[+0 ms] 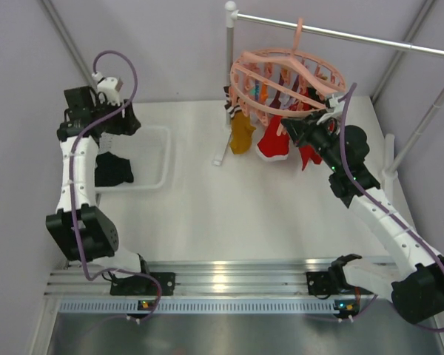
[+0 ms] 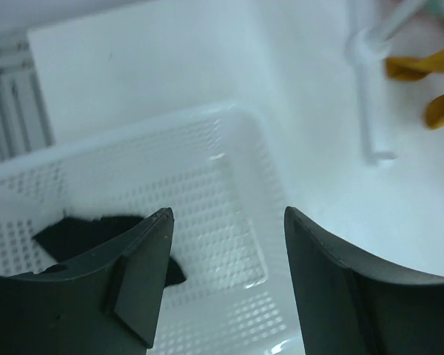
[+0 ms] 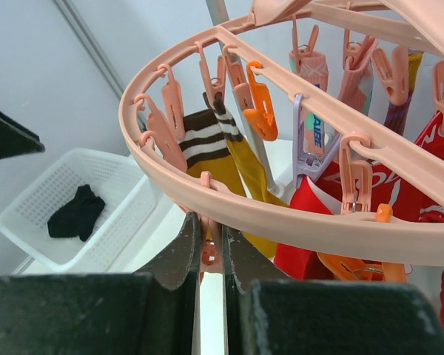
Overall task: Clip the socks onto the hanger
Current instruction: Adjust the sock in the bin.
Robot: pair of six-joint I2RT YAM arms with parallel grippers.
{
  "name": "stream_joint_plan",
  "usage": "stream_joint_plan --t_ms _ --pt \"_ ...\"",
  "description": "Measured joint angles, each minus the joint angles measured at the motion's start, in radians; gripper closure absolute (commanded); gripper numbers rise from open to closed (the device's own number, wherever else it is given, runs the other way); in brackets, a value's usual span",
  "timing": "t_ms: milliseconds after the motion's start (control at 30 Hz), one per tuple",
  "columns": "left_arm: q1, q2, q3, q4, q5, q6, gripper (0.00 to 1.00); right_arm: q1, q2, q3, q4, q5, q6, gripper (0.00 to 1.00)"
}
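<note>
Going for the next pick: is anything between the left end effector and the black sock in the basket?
Nothing visible. The left end effector is open above the white basket; the black sock lies alone on its floor, partly hidden by one finger in the wrist view.

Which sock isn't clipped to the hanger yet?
The black sock, lying in the white basket; the yellow sock and red socks hang from the hanger.

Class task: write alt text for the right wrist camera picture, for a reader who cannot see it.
The right gripper is shut on a pink clip under the rim of the salmon-pink hanger. A yellow sock with brown-and-white stripes and red socks hang from it. Lower left, a white mesh basket holds one black sock.
</note>
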Motion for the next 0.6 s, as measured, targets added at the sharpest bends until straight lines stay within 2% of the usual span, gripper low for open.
stream_joint_plan --t_ms 133,233,367,600 --pt "0.138 0.180 0.061 -0.156 -0.045 0.124 0.42 -0.001 0.000 0.000 -0.002 -0.003 0.002 1.00" --pt "0.195 0.318 0.087 -0.258 -0.103 0.199 0.42 -0.001 0.000 0.000 -0.003 -0.005 0.002 1.00" --pt "0.198 0.426 0.085 -0.317 -0.176 0.262 0.42 -0.001 0.000 0.000 -0.003 -0.009 0.003 1.00" --pt "0.190 0.508 0.025 -0.275 -0.275 0.312 0.45 -0.001 0.000 0.000 -0.003 -0.011 0.003 1.00"
